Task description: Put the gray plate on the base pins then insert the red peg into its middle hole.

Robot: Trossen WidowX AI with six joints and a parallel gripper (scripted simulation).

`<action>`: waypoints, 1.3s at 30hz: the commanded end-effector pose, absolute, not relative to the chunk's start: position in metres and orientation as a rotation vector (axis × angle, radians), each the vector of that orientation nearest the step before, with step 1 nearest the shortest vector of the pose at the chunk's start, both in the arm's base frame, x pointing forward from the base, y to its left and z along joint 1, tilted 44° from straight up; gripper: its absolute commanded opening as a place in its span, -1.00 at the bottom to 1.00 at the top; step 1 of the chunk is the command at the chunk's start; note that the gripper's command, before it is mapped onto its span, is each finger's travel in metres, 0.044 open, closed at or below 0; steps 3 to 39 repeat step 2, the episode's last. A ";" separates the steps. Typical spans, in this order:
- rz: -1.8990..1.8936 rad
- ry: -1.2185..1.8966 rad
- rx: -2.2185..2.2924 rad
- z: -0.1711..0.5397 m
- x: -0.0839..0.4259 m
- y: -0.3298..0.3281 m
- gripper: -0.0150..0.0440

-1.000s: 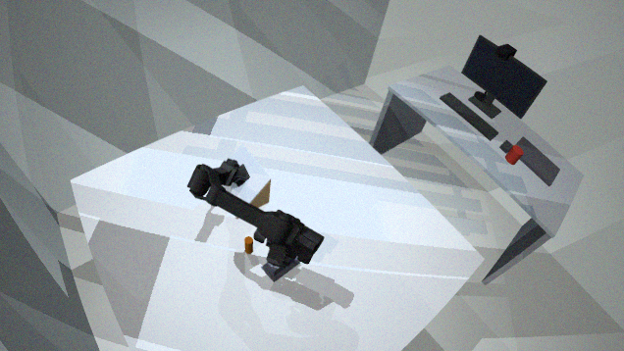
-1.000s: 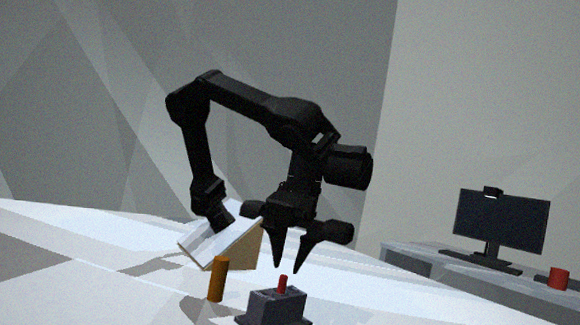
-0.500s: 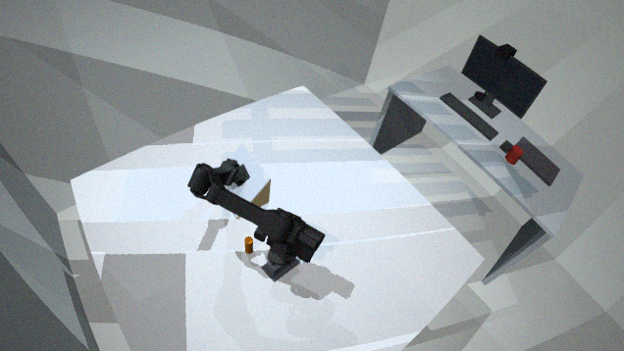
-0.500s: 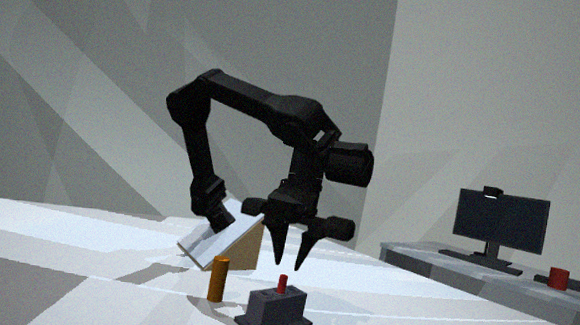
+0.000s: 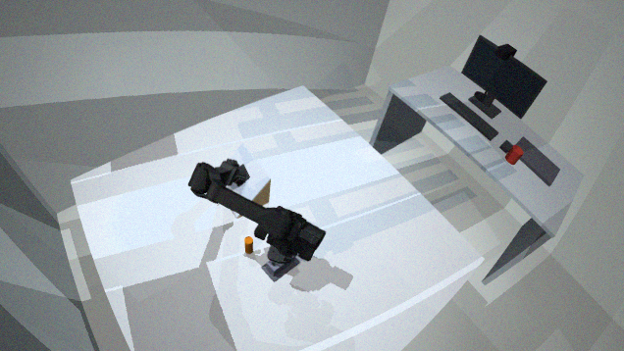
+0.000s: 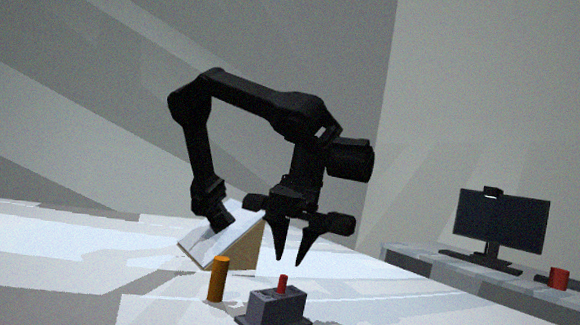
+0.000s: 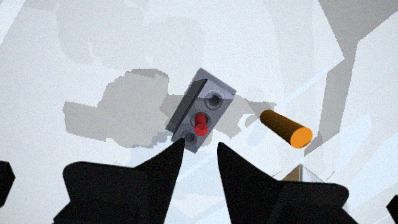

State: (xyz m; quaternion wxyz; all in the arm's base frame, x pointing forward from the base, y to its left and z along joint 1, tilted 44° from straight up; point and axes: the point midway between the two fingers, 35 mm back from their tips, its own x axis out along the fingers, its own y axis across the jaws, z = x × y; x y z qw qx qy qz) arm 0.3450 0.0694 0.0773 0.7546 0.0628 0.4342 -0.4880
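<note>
The red peg (image 6: pixel 282 283) (image 7: pixel 201 125) stands nearly upright in the middle hole of the gray block, with a short length showing above its top. The gray plate and base appear as one gray block (image 6: pixel 284 312) (image 7: pixel 209 111) on a wider flat foot; its top looks flat, and I cannot make out a seam. The outer holes lie on either side of the peg. The base also shows under the arm in the top view (image 5: pixel 281 270). My gripper (image 6: pixel 288 264) (image 7: pixel 201 144) is open and empty, its fingertips a little above the peg and clear of it.
An orange cylinder (image 5: pixel 249 245) (image 6: pixel 218 280) (image 7: pixel 287 129) stands on the table beside the base. The arm rises from a tilted wedge (image 5: pixel 264 193) (image 6: pixel 242 253). A separate desk holds a monitor (image 5: pixel 504 75) (image 6: pixel 501 220), a keyboard and a red cup (image 5: pixel 514 154) (image 6: pixel 558 279).
</note>
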 end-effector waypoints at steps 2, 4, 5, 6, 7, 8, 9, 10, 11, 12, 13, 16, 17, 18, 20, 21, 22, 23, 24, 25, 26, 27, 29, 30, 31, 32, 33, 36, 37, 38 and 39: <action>-1.062 0.945 0.143 0.080 0.344 0.072 0.02; -1.062 0.945 0.143 0.080 0.344 0.072 0.02; -1.062 0.945 0.143 0.080 0.344 0.072 0.02; -1.062 0.945 0.143 0.080 0.344 0.072 0.02; -1.062 0.945 0.143 0.080 0.344 0.072 0.02; -1.062 0.945 0.143 0.080 0.344 0.072 0.02; -1.062 0.945 0.143 0.080 0.344 0.072 0.02; -1.062 0.945 0.143 0.080 0.344 0.072 0.02; -1.062 0.945 0.143 0.080 0.344 0.072 0.02; -1.062 0.945 0.143 0.080 0.344 0.072 0.02; -1.062 0.945 0.143 0.080 0.344 0.072 0.02; -1.062 0.945 0.143 0.080 0.344 0.072 0.02; -1.062 0.945 0.143 0.080 0.344 0.072 0.02; -1.062 0.945 0.143 0.080 0.344 0.072 0.02; -1.062 0.945 0.143 0.080 0.344 0.072 0.02; -1.062 0.945 0.143 0.080 0.344 0.072 0.02; -1.062 0.945 0.143 0.080 0.344 0.072 0.02; -1.062 0.945 0.143 0.080 0.344 0.072 0.02; -1.062 0.945 0.143 0.080 0.344 0.072 0.02; -1.062 0.945 0.143 0.080 0.344 0.072 0.02; -1.062 0.945 0.143 0.080 0.344 0.072 0.02; -1.062 0.945 0.143 0.080 0.344 0.072 0.02; -1.062 0.945 0.143 0.080 0.344 0.072 0.02; -1.062 0.945 0.143 0.080 0.344 0.072 0.02; -1.062 0.945 0.143 0.080 0.344 0.072 0.02; -1.062 0.945 0.143 0.080 0.344 0.072 0.02; -1.062 0.945 0.143 0.080 0.344 0.072 0.02; -1.062 0.945 0.143 0.080 0.344 0.072 0.02; -1.062 0.945 0.143 0.080 0.344 0.072 0.02; -1.062 0.945 0.143 0.080 0.344 0.072 0.02; -1.062 0.945 0.143 0.080 0.344 0.072 0.02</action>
